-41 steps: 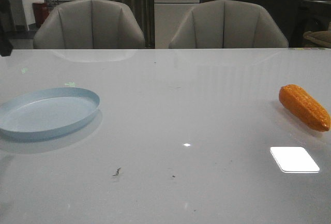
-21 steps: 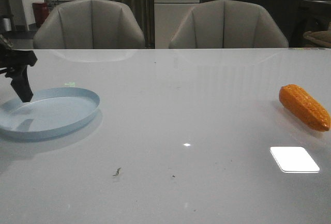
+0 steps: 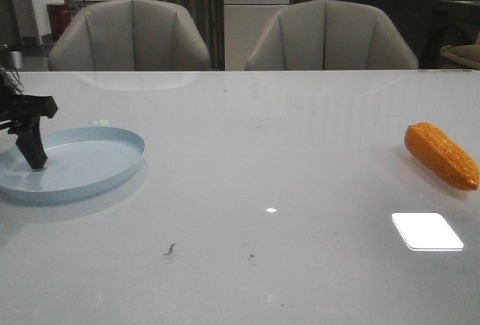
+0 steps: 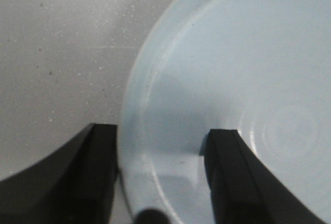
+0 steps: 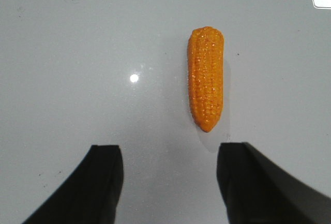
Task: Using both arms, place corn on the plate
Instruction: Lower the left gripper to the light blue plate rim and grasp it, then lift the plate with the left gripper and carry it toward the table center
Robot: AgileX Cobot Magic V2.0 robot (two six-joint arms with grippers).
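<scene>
On the table (image 3: pixel 247 167): we see a pale glossy top with a few dark specks, a small bright glint and a bright rectangular light reflection (image 3: pixel 427 230) near the right front.
Behind the table: two grey upholstered chairs (image 3: pixel 129 34) stand side by side; beyond them we note dark cabinets and a pale panel.
Plate (image 3: pixel 71 164): pale blue and round, at the table's left side, with nothing lying on it.
Corn (image 3: pixel 441 154): orange-yellow cob lying flat at the far right, well apart from the plate, with bare table between them and nothing in the way.
Left gripper (image 4: pixel 160 177): in the wrist view we see its jaws spread, one finger outside the plate's rim and one over its inner surface, straddling the rim; in the front view it appears at the plate's left edge.
Right gripper (image 5: pixel 170 182): jaws spread wide above the table, the corn just beyond the fingertips, untouched.
Writing: we can read no label or brand anywhere.
</scene>
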